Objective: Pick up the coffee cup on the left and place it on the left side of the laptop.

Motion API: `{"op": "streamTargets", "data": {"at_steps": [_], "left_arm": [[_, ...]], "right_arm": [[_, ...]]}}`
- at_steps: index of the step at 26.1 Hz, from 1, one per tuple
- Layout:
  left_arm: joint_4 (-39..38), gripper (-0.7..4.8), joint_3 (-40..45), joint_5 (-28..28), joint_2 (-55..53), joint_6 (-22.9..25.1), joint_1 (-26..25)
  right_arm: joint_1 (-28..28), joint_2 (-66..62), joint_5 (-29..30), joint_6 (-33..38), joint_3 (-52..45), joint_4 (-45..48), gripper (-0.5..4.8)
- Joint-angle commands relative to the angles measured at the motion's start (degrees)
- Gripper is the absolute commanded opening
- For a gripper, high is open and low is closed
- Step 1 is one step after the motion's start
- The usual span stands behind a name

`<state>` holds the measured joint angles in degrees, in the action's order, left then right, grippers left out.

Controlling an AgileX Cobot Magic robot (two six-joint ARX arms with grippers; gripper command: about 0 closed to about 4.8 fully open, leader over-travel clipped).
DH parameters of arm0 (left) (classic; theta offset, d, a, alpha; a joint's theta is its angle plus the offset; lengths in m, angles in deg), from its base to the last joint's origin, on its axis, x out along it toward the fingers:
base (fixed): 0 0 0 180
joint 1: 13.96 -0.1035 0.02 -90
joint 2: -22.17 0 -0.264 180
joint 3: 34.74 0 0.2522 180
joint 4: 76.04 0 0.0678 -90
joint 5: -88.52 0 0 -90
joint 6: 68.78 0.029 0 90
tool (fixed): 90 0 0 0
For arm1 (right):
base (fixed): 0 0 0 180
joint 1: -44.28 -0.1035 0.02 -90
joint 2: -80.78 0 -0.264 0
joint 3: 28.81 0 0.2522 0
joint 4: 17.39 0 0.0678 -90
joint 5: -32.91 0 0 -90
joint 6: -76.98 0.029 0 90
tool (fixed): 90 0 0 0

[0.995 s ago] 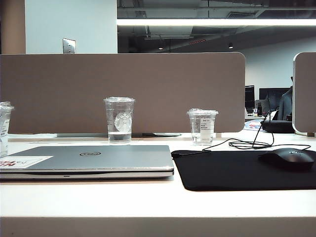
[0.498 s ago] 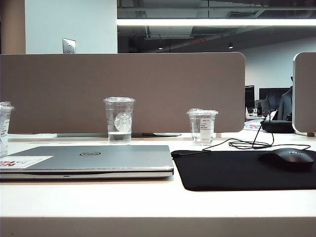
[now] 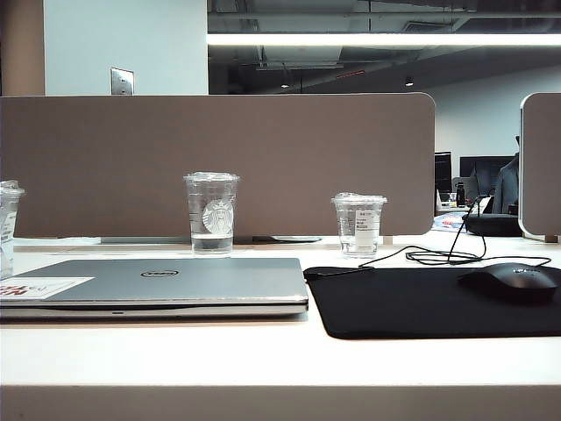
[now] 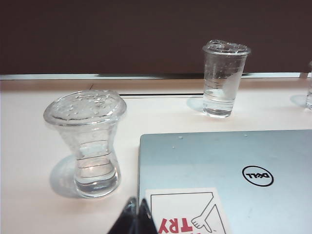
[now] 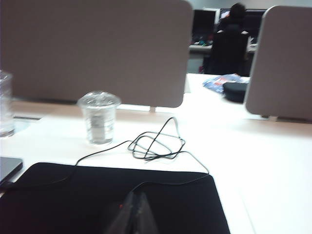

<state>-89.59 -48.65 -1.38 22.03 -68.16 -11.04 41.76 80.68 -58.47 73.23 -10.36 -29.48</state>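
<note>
While the cup (image 4: 87, 141) stands upright on the white desk (image 3: 263, 351) just beside the laptop's (image 4: 229, 170) left edge, I read the task as all but done: it already sits on the side the sentence names. From my left gripper (image 4: 137, 217) the cup lies a little ahead and off to the outer side, away from the laptop; its long axis is vertical, lid up. That gripper's dark fingertips meet in a closed point at the foot of the left wrist view and hold nothing. My left arm is plainly the nearer one; in the exterior view the cup is cut off at the far left edge (image 3: 7, 228).

My right gripper (image 5: 132, 214) shows only as a blurred dark wedge over the black mat (image 5: 117, 200); its tips seem pressed together and empty, well apart from the cup.

As for materials, the cup is thin clear plastic, short and wide, with faint printed rings, a dimpled clear lid and a little clear liquid at the bottom. I judge it light, easily crushed and slippery. The laptop is flat matte silver-grey metal with a round logo and a white sticker (image 4: 187, 212) with red marks at the near corner. Behind it stands the taller cup (image 4: 223, 78), also clear and lidded. A thin black cable (image 5: 156, 144) loops loosely behind the mat.
</note>
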Motion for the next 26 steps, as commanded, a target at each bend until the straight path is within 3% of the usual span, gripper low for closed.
{"op": "streamTargets", "data": {"at_steps": [1,5,26], "left_arm": [[0.7,-0.06,-0.2,0.0,0.0,0.4,0.0],[0.7,-0.06,-0.2,0.0,0.0,0.4,0.0],[0.7,-0.06,-0.2,-0.1,0.0,0.4,0.0]], "right_arm": [[0.7,0.1,-0.2,0.0,-1.1,2.7,-0.01],[0.6,0.1,-2.6,0.1,-2.7,2.9,-0.01],[0.7,0.1,-2.6,0.1,-4.6,3.1,-0.01]]}}
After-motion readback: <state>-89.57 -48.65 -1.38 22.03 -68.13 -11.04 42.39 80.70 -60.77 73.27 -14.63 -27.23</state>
